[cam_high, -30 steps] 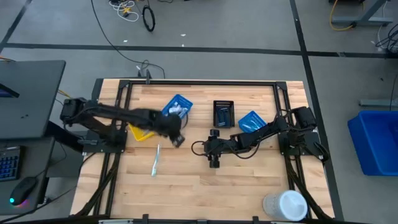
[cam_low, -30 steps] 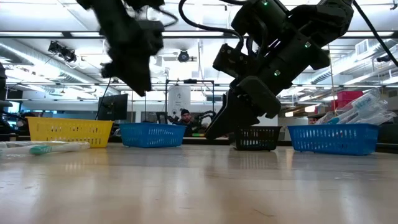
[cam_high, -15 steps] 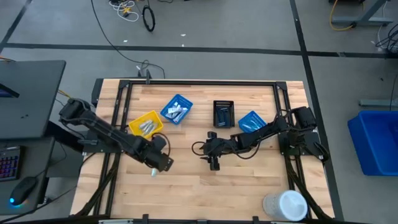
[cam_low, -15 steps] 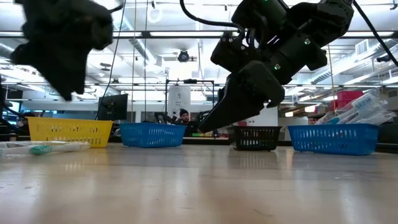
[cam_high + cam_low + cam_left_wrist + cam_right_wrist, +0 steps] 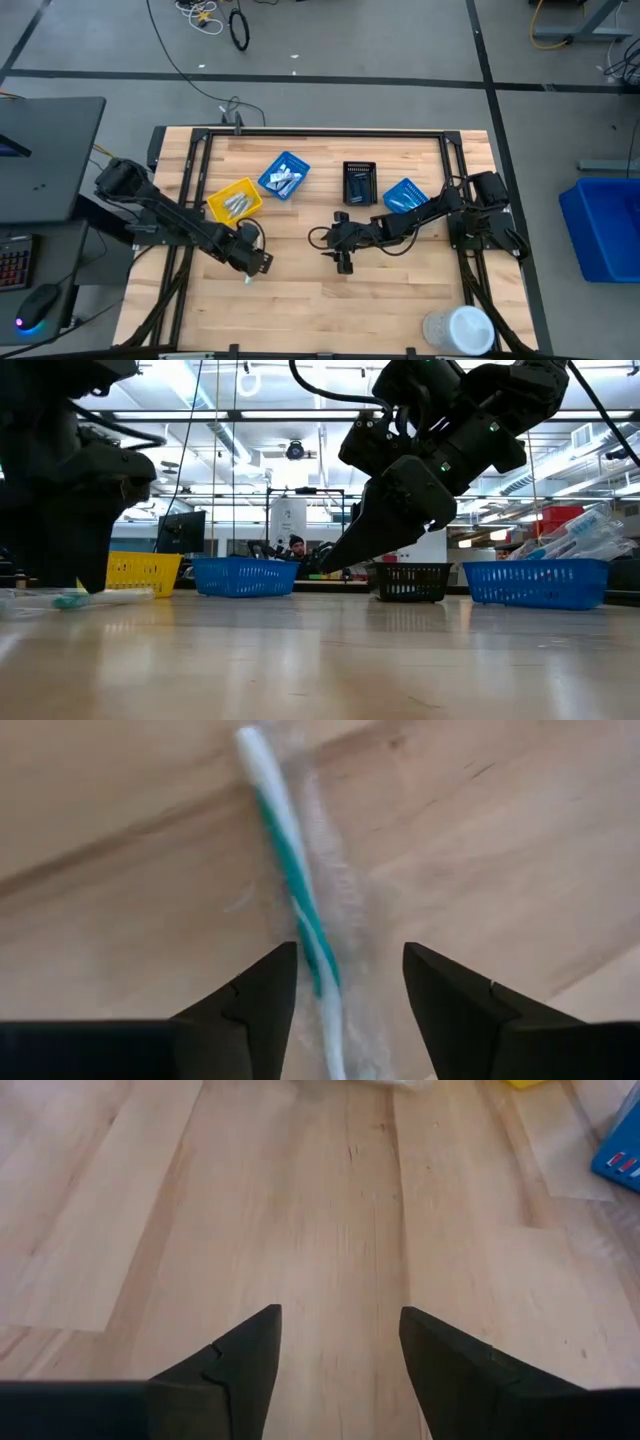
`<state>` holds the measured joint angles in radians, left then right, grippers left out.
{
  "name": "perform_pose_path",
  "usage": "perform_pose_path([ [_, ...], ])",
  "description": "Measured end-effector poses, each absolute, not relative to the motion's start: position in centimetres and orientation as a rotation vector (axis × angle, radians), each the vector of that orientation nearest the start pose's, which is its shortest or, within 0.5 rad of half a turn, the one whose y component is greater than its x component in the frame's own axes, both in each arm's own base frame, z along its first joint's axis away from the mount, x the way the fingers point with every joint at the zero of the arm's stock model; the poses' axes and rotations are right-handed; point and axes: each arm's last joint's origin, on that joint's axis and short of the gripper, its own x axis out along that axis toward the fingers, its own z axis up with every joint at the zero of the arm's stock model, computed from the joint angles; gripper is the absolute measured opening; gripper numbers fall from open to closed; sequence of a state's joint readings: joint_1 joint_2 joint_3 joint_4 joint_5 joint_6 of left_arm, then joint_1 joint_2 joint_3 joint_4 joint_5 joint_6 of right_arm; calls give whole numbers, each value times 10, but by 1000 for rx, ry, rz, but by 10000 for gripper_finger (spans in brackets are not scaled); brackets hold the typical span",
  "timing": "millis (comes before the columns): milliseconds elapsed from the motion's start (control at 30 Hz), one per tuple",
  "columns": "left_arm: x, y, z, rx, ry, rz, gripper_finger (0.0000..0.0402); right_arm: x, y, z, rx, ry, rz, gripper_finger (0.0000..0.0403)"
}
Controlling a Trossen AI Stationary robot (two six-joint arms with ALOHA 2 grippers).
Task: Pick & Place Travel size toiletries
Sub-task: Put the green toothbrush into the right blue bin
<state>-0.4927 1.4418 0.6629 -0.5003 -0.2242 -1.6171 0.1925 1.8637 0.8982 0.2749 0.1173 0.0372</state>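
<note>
A wrapped toothbrush [image 5: 296, 900] with a white and teal handle lies flat on the wooden table; it also shows in the low view as the toothbrush [image 5: 68, 598]. My left gripper [image 5: 348, 955] is open and low over it, one finger on either side of the handle, apart from it as far as I can see. From above, the left gripper [image 5: 252, 264] covers most of the toothbrush [image 5: 247, 277]. My right gripper [image 5: 343, 263] hangs open over bare wood at the table's middle, also shown as the right gripper [image 5: 338, 1315].
Toward the far side of the table stand a yellow bin [image 5: 235, 201], a blue bin [image 5: 284, 175], a black bin [image 5: 359, 182] and a second blue bin [image 5: 405, 194], all holding small items. A white round lidded container [image 5: 458, 330] sits at the near right corner.
My left gripper has swung from beside the blue and yellow bins toward the table's near edge and left, then come down over the toothbrush. The toothbrush has stayed where it lay. My right arm has barely moved.
</note>
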Motion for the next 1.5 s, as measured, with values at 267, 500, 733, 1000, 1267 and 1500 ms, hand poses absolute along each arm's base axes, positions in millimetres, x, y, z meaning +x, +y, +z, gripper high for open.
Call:
perform_pose_path([
  [267,200,-99,130,-979,978,724,160,353,65,127,-71,684,59,215],
  [500,214,-97,134,-966,846,644,53,354,65,128,-85,675,63,211],
  [733,241,-91,153,-901,553,540,12,358,69,134,-109,599,80,210],
  [1000,267,-72,185,-615,346,601,7,354,64,150,-37,580,-11,203],
  [1267,291,-45,218,-508,163,595,5,294,56,251,-144,521,-120,196],
  [1500,301,-21,248,-459,-98,591,6,258,50,268,9,244,-200,194],
])
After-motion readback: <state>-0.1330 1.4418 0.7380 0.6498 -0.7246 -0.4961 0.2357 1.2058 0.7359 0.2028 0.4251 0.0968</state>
